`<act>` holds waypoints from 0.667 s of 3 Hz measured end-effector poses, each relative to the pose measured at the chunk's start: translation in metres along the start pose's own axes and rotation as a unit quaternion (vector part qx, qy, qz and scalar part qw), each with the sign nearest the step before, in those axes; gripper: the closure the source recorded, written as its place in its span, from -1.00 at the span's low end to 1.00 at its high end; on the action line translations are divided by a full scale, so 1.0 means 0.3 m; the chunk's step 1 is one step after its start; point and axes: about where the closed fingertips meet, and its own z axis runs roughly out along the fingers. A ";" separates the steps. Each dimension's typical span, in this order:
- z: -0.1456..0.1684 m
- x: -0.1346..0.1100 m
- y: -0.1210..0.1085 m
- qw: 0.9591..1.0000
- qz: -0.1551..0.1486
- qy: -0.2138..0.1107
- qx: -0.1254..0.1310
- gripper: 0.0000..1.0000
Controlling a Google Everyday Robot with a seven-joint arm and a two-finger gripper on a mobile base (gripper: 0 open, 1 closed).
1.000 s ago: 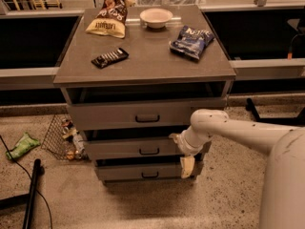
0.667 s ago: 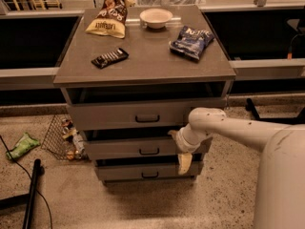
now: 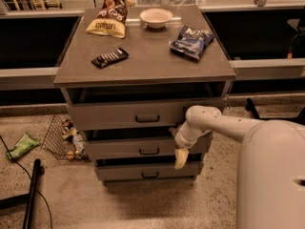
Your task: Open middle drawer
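The middle drawer (image 3: 128,149) is the second grey front of the cabinet, with a small dark handle (image 3: 149,151) at its centre. It does not stand out past the top drawer (image 3: 109,116) above it, with a dark gap over its upper edge. My gripper (image 3: 181,157) hangs down from the white arm (image 3: 224,125) that comes in from the right. It is in front of the right part of the middle drawer's front, right of the handle, and its tip reaches the gap above the bottom drawer (image 3: 128,172).
On the cabinet top (image 3: 143,66) lie a yellow chip bag (image 3: 108,20), a white bowl (image 3: 156,17), a blue bag (image 3: 191,41) and a dark bar (image 3: 110,57). A wire basket (image 3: 64,137), a green packet (image 3: 21,144) and a black pole (image 3: 31,194) are on the floor at left.
My gripper has shifted slightly to the left across the middle drawer's front. The drawers look unchanged.
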 end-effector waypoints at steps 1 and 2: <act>0.079 0.017 -0.036 0.999 0.038 -0.001 -0.005 -0.95; 0.134 0.027 -0.030 0.998 0.057 -0.005 -0.016 -0.50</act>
